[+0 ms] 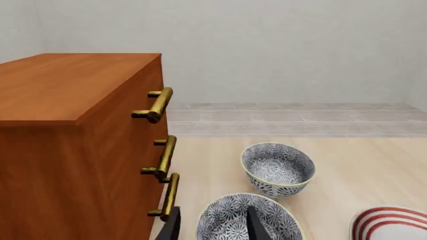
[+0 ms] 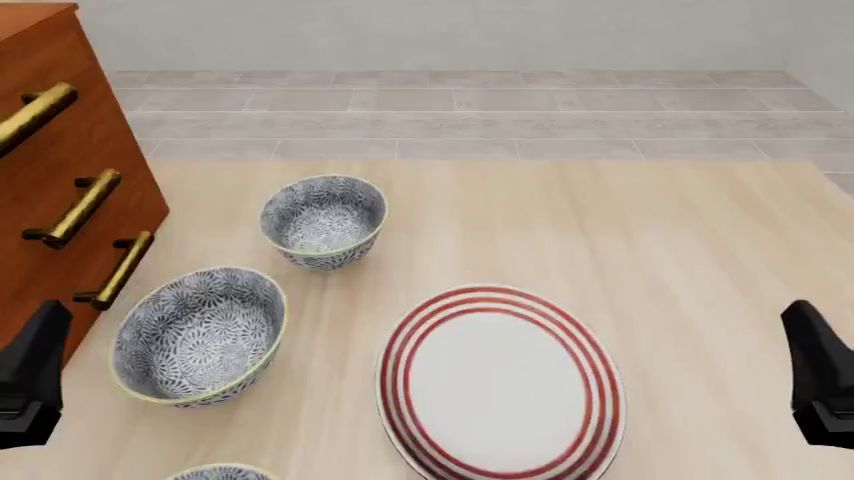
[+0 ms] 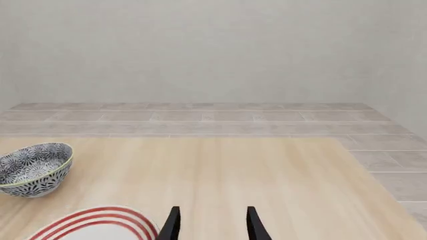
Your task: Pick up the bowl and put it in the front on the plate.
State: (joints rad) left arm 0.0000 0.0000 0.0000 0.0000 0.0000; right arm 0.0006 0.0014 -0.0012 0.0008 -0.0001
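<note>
Bowl (image 2: 200, 335) sits upright on the table (image 2: 641, 230) in the lower left of the front view, near the plate (image 2: 501, 380) but apart from it. It looks like glazed ceramic, so probably stiff, quite heavy, slippery and easy to chip. A good hold is likely over the thin rim, with one finger inside and one outside the wall.

A second bowl (image 2: 323, 220) stands behind it, and a third bowl (image 2: 220, 472) is cut off by the bottom edge; which one is meant is not sure. A cabinet (image 2: 54, 150) fills the upper left.

The left gripper (image 1: 213, 227) has its fingers spread apart and holds nothing. The right gripper (image 3: 212, 227) is the same.
</note>
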